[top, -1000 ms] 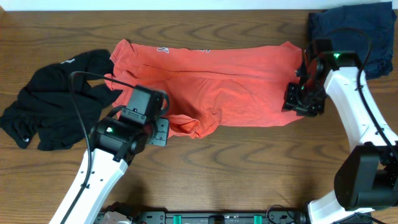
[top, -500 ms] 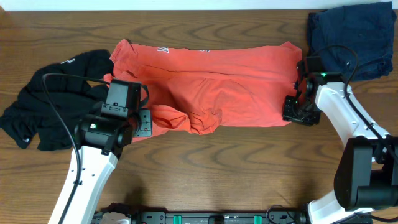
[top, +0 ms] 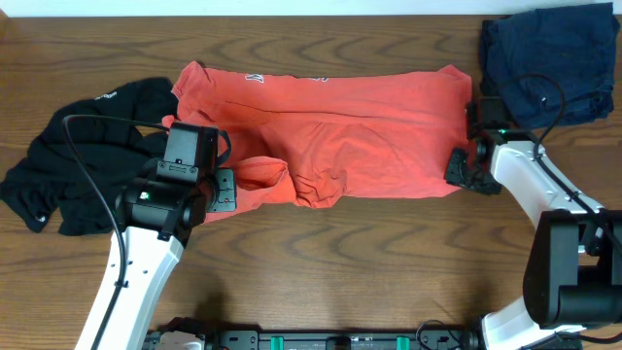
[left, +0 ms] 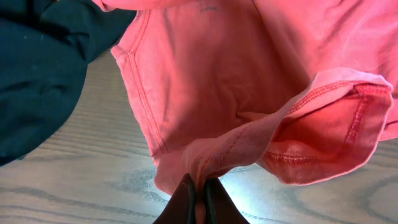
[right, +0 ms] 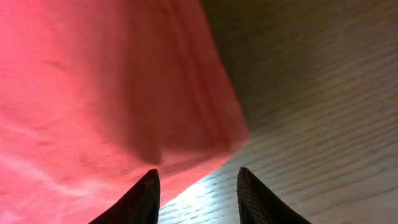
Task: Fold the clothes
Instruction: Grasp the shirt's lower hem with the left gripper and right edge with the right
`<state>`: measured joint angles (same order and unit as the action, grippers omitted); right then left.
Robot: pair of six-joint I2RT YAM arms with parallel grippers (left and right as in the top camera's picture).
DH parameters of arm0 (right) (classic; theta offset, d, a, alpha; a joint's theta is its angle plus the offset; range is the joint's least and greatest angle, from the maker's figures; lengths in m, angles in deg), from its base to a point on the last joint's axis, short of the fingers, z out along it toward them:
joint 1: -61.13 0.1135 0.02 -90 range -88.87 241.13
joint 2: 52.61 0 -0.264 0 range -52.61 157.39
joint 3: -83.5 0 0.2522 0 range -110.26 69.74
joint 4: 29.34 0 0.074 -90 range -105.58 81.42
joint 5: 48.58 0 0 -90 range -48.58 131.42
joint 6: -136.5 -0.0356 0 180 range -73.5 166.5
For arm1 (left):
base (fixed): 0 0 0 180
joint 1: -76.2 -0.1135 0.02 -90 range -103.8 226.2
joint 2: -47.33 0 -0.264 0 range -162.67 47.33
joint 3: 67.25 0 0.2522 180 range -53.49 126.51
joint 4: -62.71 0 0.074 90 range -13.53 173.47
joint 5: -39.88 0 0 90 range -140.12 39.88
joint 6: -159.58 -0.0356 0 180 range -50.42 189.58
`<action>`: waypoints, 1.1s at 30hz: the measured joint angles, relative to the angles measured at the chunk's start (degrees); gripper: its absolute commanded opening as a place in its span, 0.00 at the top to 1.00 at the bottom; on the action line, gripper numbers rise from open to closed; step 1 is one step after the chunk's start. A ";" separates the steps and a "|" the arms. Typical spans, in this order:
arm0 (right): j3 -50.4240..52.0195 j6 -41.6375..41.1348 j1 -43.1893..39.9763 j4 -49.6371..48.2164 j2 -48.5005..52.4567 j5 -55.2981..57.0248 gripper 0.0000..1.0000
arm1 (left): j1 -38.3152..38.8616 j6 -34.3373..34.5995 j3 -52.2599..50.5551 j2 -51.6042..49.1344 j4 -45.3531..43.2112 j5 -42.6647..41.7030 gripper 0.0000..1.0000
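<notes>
The coral-red T-shirt (top: 340,126) lies spread across the middle of the table, with white lettering at its far edge. Its near-left hem is bunched into a fold. My left gripper (top: 236,191) is shut on that hem, and the left wrist view shows the pink cloth (left: 211,81) pinched between the dark fingers of the left gripper (left: 199,190). My right gripper (top: 455,172) is open at the shirt's near-right corner. In the right wrist view the right gripper (right: 198,180) straddles the edge of the shirt corner (right: 93,93) just above the wood.
A black garment (top: 83,160) lies crumpled at the left, touching the shirt's sleeve, and shows dark in the left wrist view (left: 43,68). A navy garment (top: 549,53) sits in the far right corner. Bare wooden table (top: 369,262) runs along the front.
My left gripper has pulled the pinched hem leftwards, and the fold moved with it. My right gripper has shifted down towards the shirt's near-right corner and its jaws have narrowed a little.
</notes>
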<state>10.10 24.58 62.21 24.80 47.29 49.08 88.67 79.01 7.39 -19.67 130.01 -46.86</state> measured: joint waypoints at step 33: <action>4.66 -1.14 -3.26 -10.69 0.02 -5.35 0.67 | 0.00 0.00 0.00 -0.83 -0.66 0.00 0.94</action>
<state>14.76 23.45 58.95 14.11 47.31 43.73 88.67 79.01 7.39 -20.50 129.36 -46.86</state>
